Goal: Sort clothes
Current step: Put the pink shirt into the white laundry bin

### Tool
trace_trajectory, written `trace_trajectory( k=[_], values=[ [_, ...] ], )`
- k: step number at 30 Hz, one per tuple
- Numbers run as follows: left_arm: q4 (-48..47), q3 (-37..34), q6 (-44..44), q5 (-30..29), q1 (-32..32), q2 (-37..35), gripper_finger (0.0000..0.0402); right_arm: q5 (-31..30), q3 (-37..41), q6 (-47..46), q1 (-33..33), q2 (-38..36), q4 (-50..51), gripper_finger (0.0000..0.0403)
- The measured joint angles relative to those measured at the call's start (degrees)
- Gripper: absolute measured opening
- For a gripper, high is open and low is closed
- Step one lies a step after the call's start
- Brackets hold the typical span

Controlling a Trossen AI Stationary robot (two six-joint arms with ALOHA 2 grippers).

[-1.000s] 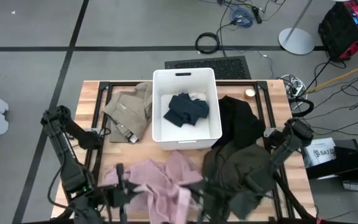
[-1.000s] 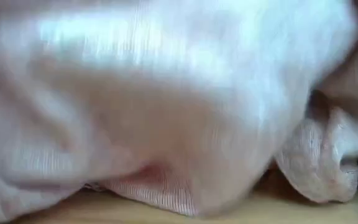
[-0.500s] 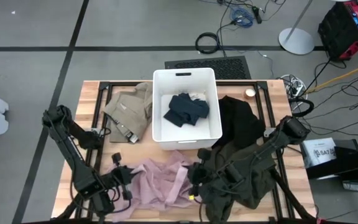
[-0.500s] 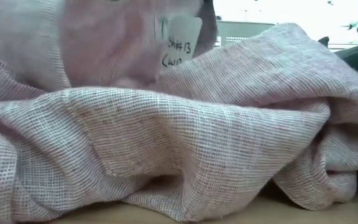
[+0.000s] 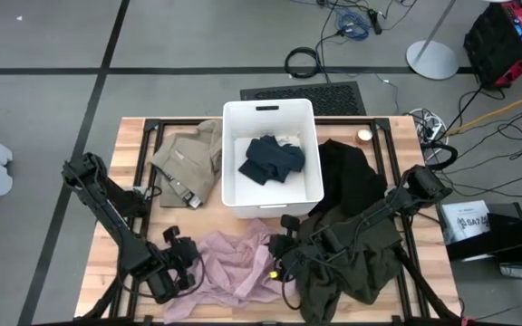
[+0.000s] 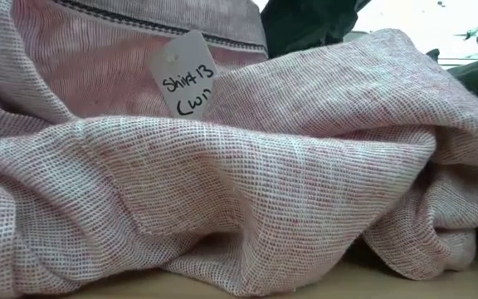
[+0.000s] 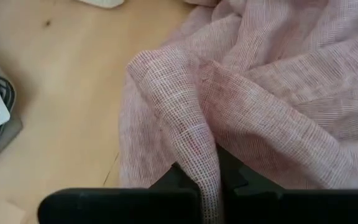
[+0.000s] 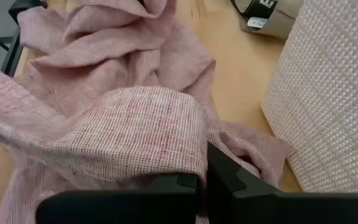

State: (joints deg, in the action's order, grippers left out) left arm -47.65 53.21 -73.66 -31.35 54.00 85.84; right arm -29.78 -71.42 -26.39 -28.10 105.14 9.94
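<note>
The pale pink shirt [image 5: 234,270] lies crumpled on the table's near middle and fills the low view [image 6: 239,191], where a paper tag [image 6: 185,73] shows on it. My left gripper [image 5: 194,264] is shut on its left part and my right gripper [image 5: 281,257] on its right part. A navy garment [image 5: 273,158] lies inside the white bin [image 5: 234,195]. The khaki garment [image 5: 188,158] lies left of the bin and the black one [image 5: 347,181] right of it. The olive one [image 5: 352,267] lies under my right arm. My left gripper pinches a raised fold [image 7: 197,140] at the pink shirt's left side between its two fingers, slanting down from the table's left. The cloth beyond it lies slack on the table. My right gripper pinches a bunched fold [image 8: 166,146] at the shirt's right side, slanting down from the right. The cloth drapes over the fingers and the rest lies slack on the wood.
The bin's wall [image 8: 328,93] stands close beyond the shirt. Bare wood [image 5: 134,226] shows at the near left. A black frame [image 5: 148,127] runs around the table top, and a small round thing [image 5: 363,136] sits at the far right.
Both grippers have come down toward the table, staying shut on the pink shirt, and have tipped and rolled. The shirt, held up in front of the low camera before, has sunk onto the wood and lies bunched between them, its collar and tag now showing.
</note>
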Motion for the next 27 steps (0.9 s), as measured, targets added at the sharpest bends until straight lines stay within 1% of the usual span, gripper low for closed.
trace_trajectory(
  k=[3,6,9,12,14,16,18,20,24,27],
  values=[
    [1.1,0.0,3.4,0.0,0.0,0.0,0.0018,-0.1,0.0,0.1,0.0,0.0,0.0,0.0],
    [1.0,0.0,3.9,0.0,0.1,0.0,0.0047,-0.1,0.0,0.3,0.0,0.0,0.1,0.0],
    [0.6,1.4,6.7,-0.4,0.4,0.0,0.0096,-0.1,0.0,0.4,0.0,0.0,0.1,0.0],
    [0.0,4.4,10.4,-4.4,1.3,-0.2,0.0153,0.0,0.0,0.4,0.0,0.0,0.1,0.0],
    [-2.3,7.4,12.9,-6.1,2.0,-0.5,0.0188,0.0,0.0,0.5,0.0,0.0,0.2,0.0],
    [-6.1,10.6,14.2,-6.3,2.7,-0.9,0.0218,0.1,0.0,0.5,0.0,0.0,0.2,0.0],
    [-10.7,13.6,13.9,-5.9,3.5,-1.2,0.0241,0.1,0.0,0.5,0.0,0.0,0.2,0.0],
    [-15.6,16.2,11.7,-3.9,4.2,-1.4,0.0254,0.4,0.0,0.5,0.0,0.0,0.2,0.0],
    [-25.5,18.7,4.0,-1.1,5.6,-1.6,0.026,1.5,0.0,0.5,0.0,0.0,0.2,0.0],
    [-28.3,17.9,-0.6,0.0,6.2,-1.6,0.0261,1.6,0.0,0.3,0.0,0.0,0.2,0.0]
  ],
)
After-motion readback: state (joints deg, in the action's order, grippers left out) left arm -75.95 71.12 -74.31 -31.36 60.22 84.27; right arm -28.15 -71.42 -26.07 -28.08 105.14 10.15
